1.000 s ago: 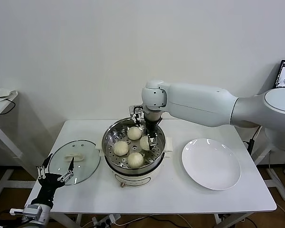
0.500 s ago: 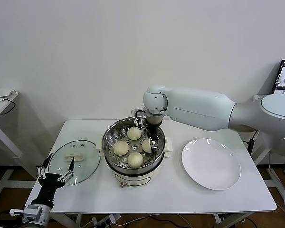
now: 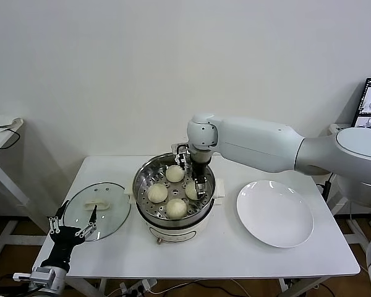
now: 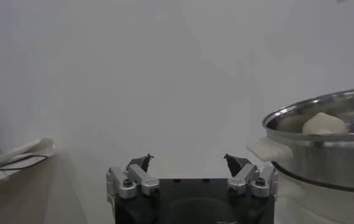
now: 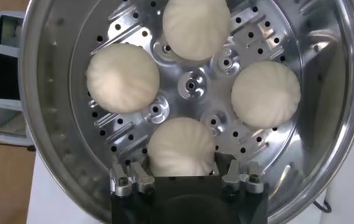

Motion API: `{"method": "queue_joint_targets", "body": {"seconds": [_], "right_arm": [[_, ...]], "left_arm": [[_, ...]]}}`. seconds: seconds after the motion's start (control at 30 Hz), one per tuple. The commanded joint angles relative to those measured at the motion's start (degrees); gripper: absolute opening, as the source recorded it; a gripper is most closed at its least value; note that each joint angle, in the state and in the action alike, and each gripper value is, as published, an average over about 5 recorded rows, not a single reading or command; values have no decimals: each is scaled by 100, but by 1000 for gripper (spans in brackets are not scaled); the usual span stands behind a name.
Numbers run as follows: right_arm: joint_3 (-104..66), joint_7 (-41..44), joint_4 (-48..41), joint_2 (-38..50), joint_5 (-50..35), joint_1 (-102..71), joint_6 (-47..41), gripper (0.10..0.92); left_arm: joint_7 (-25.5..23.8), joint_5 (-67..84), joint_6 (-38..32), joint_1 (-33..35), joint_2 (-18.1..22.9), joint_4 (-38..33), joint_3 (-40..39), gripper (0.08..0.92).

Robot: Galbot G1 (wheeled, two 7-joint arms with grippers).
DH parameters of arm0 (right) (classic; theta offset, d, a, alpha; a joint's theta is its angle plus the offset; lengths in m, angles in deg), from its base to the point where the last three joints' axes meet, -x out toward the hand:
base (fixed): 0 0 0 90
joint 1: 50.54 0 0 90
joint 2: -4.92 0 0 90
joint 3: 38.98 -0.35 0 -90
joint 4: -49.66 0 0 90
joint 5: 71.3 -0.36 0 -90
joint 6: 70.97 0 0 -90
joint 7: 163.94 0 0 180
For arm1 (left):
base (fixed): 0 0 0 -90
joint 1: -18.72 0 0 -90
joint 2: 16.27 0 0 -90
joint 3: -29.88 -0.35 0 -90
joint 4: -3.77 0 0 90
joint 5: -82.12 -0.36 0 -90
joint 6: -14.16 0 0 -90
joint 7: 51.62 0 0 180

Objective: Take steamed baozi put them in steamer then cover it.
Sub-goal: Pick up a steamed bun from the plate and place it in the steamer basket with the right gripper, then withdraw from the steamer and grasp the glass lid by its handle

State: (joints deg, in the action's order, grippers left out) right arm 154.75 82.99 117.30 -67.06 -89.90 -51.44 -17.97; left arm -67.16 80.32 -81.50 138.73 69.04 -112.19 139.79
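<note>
In the steamer (image 3: 174,193), right claw (image 3: 196,184) stands wide astride the fourth baozi (image 5: 181,148); next: withdraw, fetch lid (image 3: 98,209). Left claw (image 3: 70,227) wide, idle at the bench's (image 3: 235,253) left front corner.

Centre of frame: steamer (image 3: 174,197) on table (image 3: 222,250), four baozi (image 3: 176,207) inside. Lower left: glass lid (image 3: 98,210). Right of steamer: plate (image 3: 275,213).

a: what's hidden in the steamer (image 3: 149,175)?
b: the right gripper (image 3: 196,184) covers part of one baozi (image 3: 190,189).
a: and from the right wrist?
b: the steamer rim is cut off; its fingertips are hidden.
</note>
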Motion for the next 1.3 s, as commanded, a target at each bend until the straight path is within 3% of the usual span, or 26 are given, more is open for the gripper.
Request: {"method": "queue_joint_targets", "body": {"seconds": [0.03, 0.43, 0.63, 0.8, 1.03, 1.3], "right_arm": [[-230, 47, 56, 201, -25, 98, 43, 815], [-1135, 306, 851, 1803, -717, 786, 237, 823], [-2306, -137, 1387, 2931, -1019, 81, 362, 823], [-3596, -1405, 1746, 3777, -1665, -896, 850, 823], [-5908, -4348, 2472, 4657, -2832, -3554, 2673, 823], [-9505, -5792, 3293, 4465, -3185, -7358, 3197, 823]], "left_arm": [[-2, -9, -18, 9, 2, -12, 0, 823], [84, 43, -20, 16, 34, -133, -49, 823], [118, 251, 132, -35, 32, -231, -20, 823], [58, 375, 331, -72, -8, -314, 22, 823], [146, 488, 365, -227, 15, -377, -5, 823], [339, 503, 287, -391, 34, -328, -78, 823]]}}
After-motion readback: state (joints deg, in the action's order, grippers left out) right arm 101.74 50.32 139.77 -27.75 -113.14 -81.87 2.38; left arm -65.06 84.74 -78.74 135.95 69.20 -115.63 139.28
